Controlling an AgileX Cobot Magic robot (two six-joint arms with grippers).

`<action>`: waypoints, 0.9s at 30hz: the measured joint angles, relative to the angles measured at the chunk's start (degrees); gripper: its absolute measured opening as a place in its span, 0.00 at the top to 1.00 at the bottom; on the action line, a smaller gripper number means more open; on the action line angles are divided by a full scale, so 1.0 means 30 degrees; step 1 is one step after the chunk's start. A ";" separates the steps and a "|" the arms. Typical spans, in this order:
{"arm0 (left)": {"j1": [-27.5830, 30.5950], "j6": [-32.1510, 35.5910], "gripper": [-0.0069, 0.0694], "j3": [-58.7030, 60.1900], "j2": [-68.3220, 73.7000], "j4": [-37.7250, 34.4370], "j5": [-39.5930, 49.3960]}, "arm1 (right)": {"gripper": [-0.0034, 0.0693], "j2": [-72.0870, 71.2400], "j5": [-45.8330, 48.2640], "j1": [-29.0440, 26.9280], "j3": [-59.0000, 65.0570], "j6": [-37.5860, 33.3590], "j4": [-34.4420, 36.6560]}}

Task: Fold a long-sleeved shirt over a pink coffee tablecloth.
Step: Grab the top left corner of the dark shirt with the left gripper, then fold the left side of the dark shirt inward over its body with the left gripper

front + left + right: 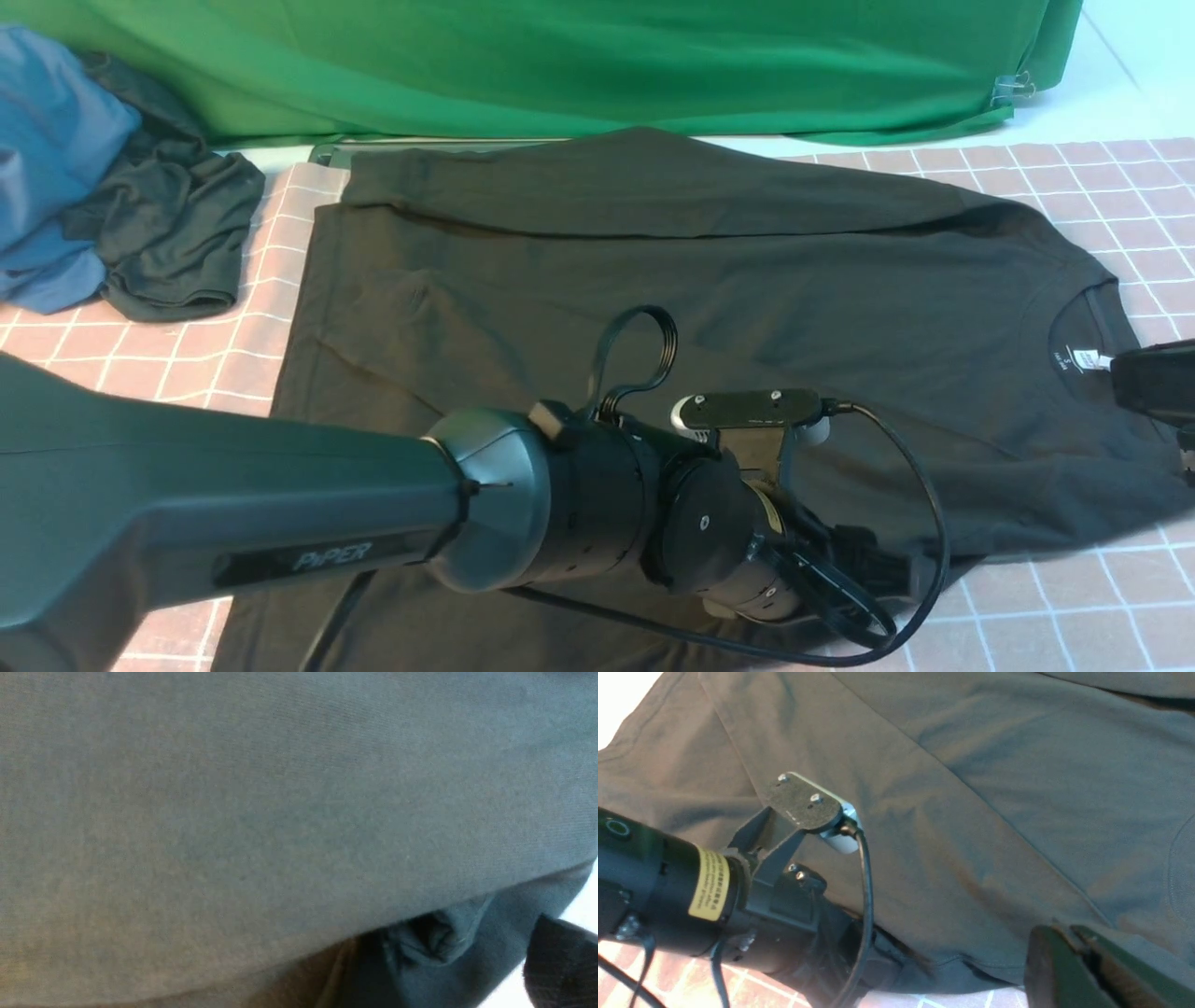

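Note:
The black long-sleeved shirt lies flat on the pink coffee tablecloth, with its round neck and white label to the right. One sleeve is folded across its far edge. My left gripper is low over the shirt's near edge, mostly hidden behind its own wrist and cables. In the left wrist view one dark finger stands well off to the side of a small bunch of shirt fabric, so the jaws are open. My right gripper is shut beside the neck, with nothing seen between its fingers.
A blue garment and a dark grey-green garment are heaped at the far left. A plain green cloth hangs along the back, with a metal clip at its right end. The left arm spans the near side.

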 joint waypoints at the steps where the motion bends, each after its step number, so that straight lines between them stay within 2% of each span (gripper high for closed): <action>1: 0.0000 0.0000 0.37 0.0000 0.0001 0.0000 -0.0003 | 0.88 0.0000 0.0000 0.0000 0.0000 0.0000 0.0000; 2: 0.0000 0.0000 0.45 -0.0017 0.0088 0.0019 -0.0244 | 0.88 0.0000 0.0000 0.0000 0.0000 0.0000 0.0000; 3: 0.0000 0.0000 0.49 -0.0017 0.0115 0.0017 -0.0320 | 0.88 0.0000 0.0000 0.0000 0.0000 0.0000 0.0000; 4: 0.0000 0.0000 0.57 -0.0017 0.0182 0.0063 -0.0460 | 0.88 0.0000 0.0000 0.0000 0.0000 0.0000 0.0000; 5: 0.0000 0.0040 0.62 -0.0017 0.0229 0.0085 -0.0533 | 0.88 0.0000 0.0000 0.0000 0.0000 0.0000 0.0000; 6: 0.0000 0.0166 0.71 -0.0017 0.0277 0.0245 -0.0607 | 0.88 0.0000 0.0000 0.0000 0.0000 -0.0017 0.0000; 7: 0.0000 0.0192 0.72 -0.0017 0.0269 0.0303 -0.0606 | 0.88 0.0000 0.0000 0.0000 0.0000 -0.0017 0.0000; 8: 0.0000 0.0214 0.82 -0.0017 0.0269 0.0551 -0.0605 | 0.88 0.0000 0.0000 0.0000 0.0000 -0.0056 0.0000; 9: 0.0000 0.0214 0.85 -0.0017 0.0269 0.0640 -0.0576 | 0.87 0.0000 0.0000 0.0000 0.0000 -0.0136 0.0000; 14: 0.0000 0.0230 0.87 -0.0017 -0.0690 0.0776 0.1343 | 0.87 0.0000 0.0000 0.0000 0.0000 -0.0509 -0.0307; 17: 0.0000 0.0230 0.87 -0.0017 -0.1552 0.0776 0.2146 | 0.87 0.0018 0.0000 0.0000 0.0000 0.0089 -0.1153; 21: 0.0000 0.0230 0.87 -0.0017 -0.3203 0.0546 0.3623 | 0.86 0.0845 0.0513 0.0000 -0.0145 0.3305 -0.4871; 24: -0.0018 0.0230 0.87 -0.0017 -0.3441 -0.0201 0.4525 | 0.86 0.2049 0.1311 0.0000 -0.0143 0.4404 -0.6021; 27: -0.0387 0.0230 0.88 0.0000 -0.3422 -0.0374 0.5035 | 0.86 0.3322 0.1630 0.0000 -0.0143 0.4621 -0.6201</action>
